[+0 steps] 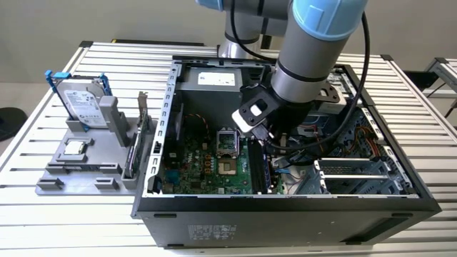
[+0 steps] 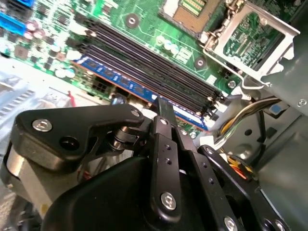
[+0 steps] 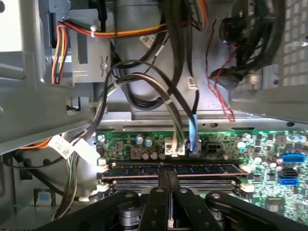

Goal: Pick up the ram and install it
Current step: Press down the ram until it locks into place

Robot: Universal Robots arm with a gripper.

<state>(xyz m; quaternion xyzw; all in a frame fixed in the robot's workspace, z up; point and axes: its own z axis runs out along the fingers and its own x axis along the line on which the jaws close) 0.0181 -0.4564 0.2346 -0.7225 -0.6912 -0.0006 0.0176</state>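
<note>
The ram [image 3: 192, 169] is a long dark blue-green stick standing in the memory slot on the green motherboard [image 3: 260, 144], beside several empty black slots [image 2: 144, 57]. It shows as a blue strip [image 2: 126, 83] in the second wrist view. My gripper [image 3: 167, 177] is inside the open computer case [image 1: 286, 206], its two black fingers pressed together and shut. The fingertips [image 2: 162, 104] sit at the ram's top edge near its middle; the frames do not show whether they touch it. In the exterior view the gripper [image 1: 268, 143] hangs over the slots.
Bundled cables [image 3: 144, 86] and a red wire hang close behind the slots. The CPU socket [image 1: 226, 142] lies beside them and a metal drive cage [image 1: 353, 174] on the exterior view's right. Outside the case, a grey fixture [image 1: 78, 174] holds a hard drive [image 1: 80, 101] and an upright expansion card [image 1: 143, 134].
</note>
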